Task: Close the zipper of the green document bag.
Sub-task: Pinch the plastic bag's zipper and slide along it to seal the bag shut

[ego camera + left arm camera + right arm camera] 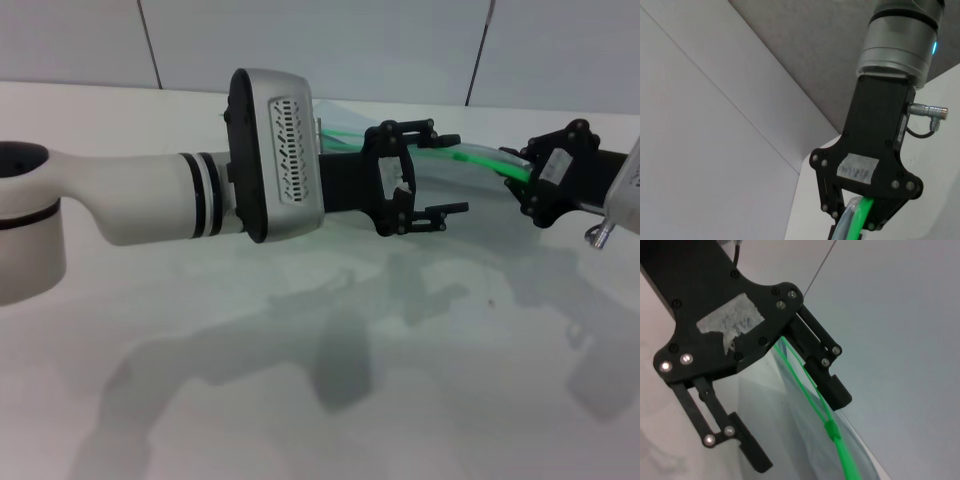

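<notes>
The green document bag (345,117) (790,410) is a translucent pouch held up off the white table, mostly hidden behind my left arm. Its zipper (480,158) (844,456) runs as a bright green strip between the two grippers. My right gripper (524,178) (860,220) is shut on the strip's end. My left gripper (455,175) (800,432) stands open, with the strip close against one finger (832,390). In the right wrist view the strip splits into two lines above a small thicker slider (832,429).
The white table (300,400) lies below both arms, with their shadows on it. A pale wall (400,40) stands behind. My left arm's thick white forearm (130,195) reaches across the left half of the head view.
</notes>
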